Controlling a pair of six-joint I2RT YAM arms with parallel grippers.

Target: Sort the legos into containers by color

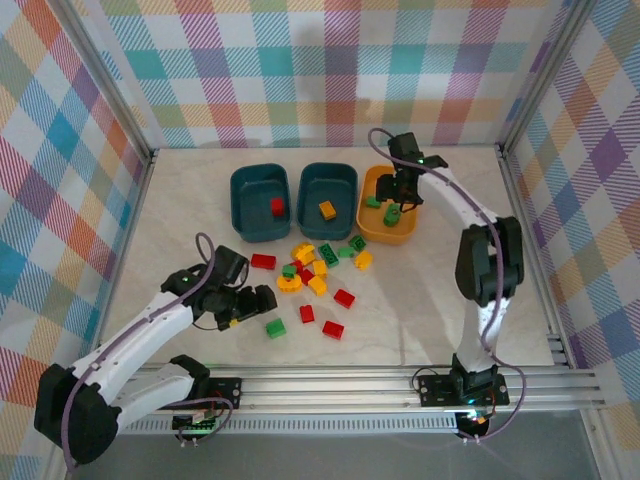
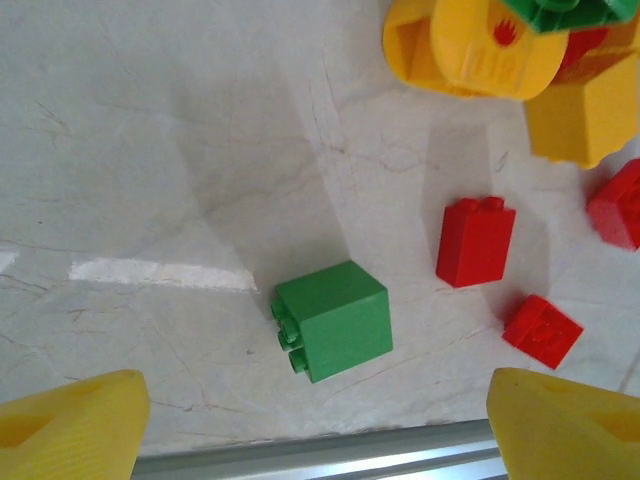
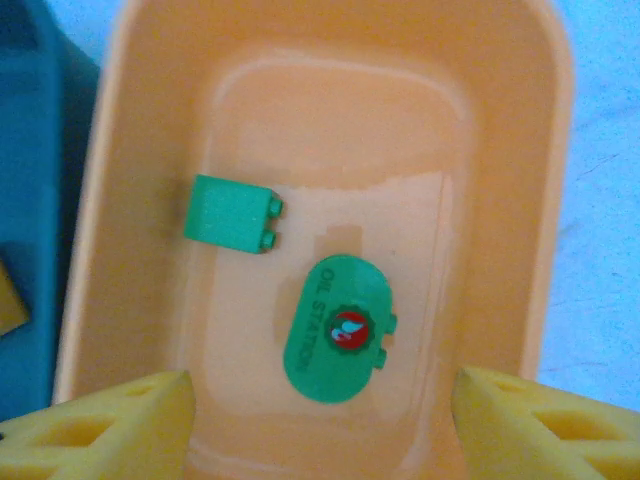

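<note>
Our left hand [image 2: 318, 420] hangs low over the desk [image 2: 150, 180] with its yellow fingers [image 2: 70, 425] spread wide. It holds nothing and touches nothing. A green brick [image 2: 333, 320] lies on its side on the desk between the two fingers, clear of both.

Our right hand [image 3: 320, 420] hovers over the orange tub [image 3: 150, 150], fingers [image 3: 550, 425] apart and empty. Below it, two green pieces lie on the tub floor: a block [image 3: 232, 213] and a rounded plate [image 3: 338, 328] printed "OIL STATION".

From above we see what the wrists miss: the three tubs in a row at the far side. The left teal tub [image 1: 238, 185] holds one red brick [image 1: 277, 206], and the middle teal tub [image 1: 305, 180] holds one yellow brick [image 1: 327, 209]. The loose legos [image 1: 315, 265] lie clustered in front of the tubs, red, yellow and green mixed.

The left wrist shows detail lost from above. A red brick [image 2: 475, 240] and a smaller red one [image 2: 542, 330] lie just right of the green brick. A yellow rounded block sits further off, with a green piece on it. The metal rail [image 2: 320, 455] runs along the near edge, just under the fingers. Nothing blocks the green brick.
</note>
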